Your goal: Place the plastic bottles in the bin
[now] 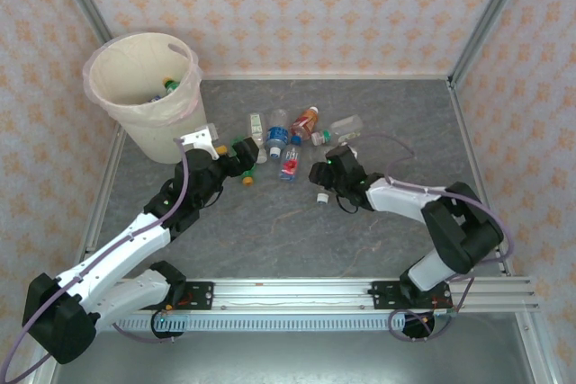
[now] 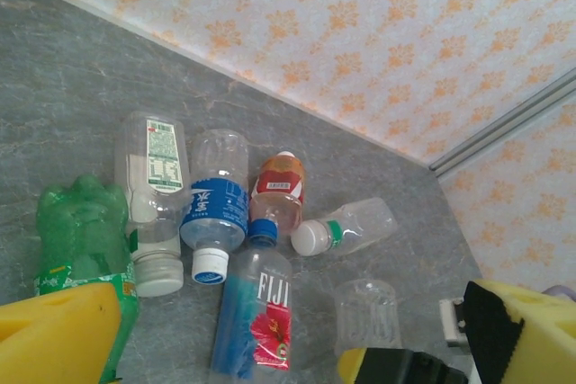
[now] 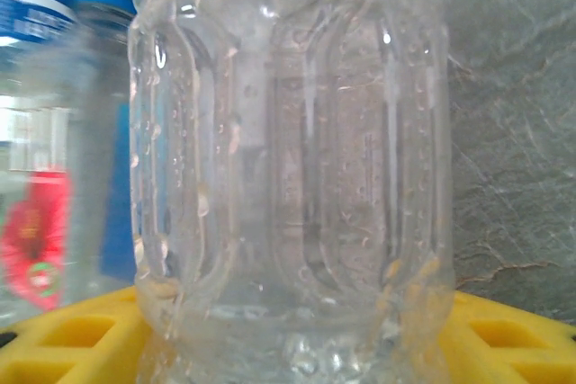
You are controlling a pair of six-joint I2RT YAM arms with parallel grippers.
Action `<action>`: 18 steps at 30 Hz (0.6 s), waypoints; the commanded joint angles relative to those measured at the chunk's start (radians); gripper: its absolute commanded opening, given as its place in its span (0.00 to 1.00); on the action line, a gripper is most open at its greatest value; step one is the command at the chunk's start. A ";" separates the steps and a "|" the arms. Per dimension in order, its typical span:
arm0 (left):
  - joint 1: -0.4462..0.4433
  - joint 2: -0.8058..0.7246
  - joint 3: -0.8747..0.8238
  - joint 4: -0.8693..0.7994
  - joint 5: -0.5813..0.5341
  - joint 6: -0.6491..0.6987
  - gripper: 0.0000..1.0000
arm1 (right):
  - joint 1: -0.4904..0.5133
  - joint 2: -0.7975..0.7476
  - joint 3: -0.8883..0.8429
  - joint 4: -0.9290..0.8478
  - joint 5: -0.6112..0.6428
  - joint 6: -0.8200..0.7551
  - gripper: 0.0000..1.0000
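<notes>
Left gripper (image 1: 234, 164) near bin (image 1: 144, 87), spread wide; we judge it ready for green bottle (image 2: 81, 222). Right gripper (image 1: 320, 174), farther from bin, straddles clear bottle (image 3: 288, 159); whether pinching, we cannot tell.

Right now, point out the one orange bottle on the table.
The orange bottle with the red label, lying beside the blue-labelled white-capped bottle; the rest are clear or green.
</notes>
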 commanded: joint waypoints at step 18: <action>-0.005 0.055 0.100 0.129 0.232 -0.057 0.94 | 0.235 -0.301 -0.005 0.129 0.182 -0.342 0.61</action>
